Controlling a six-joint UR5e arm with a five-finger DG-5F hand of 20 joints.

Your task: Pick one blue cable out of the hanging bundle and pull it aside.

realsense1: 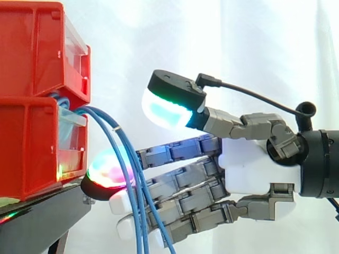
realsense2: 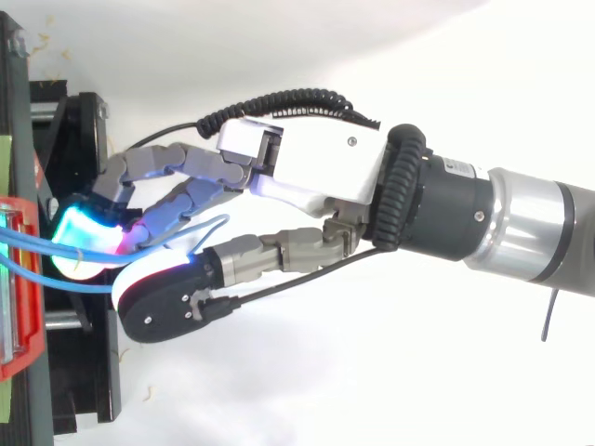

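Observation:
A bundle of thin blue cables (realsense1: 140, 217) comes out of the gap between the two stacked red bins (realsense1: 37, 53) and hangs down in front of the black stand (realsense1: 42, 217). My hand (realsense1: 249, 164) reaches in from the right with its fingers nearly straight. The fingers pass among the cables, and one fingertip (realsense1: 106, 169) glows next to the lower bin. The thumb pad (realsense1: 167, 111) glows cyan, raised above the fingers and apart from them. In the top view a blue cable (realsense2: 209, 223) loops across between the fingers and the thumb. The hand (realsense2: 316, 167) is open.
The red bins (realsense2: 19, 353) and their black stand (realsense2: 84, 372) fill the left side, close to my fingertips. A white curtain lies behind and to the right of the arm.

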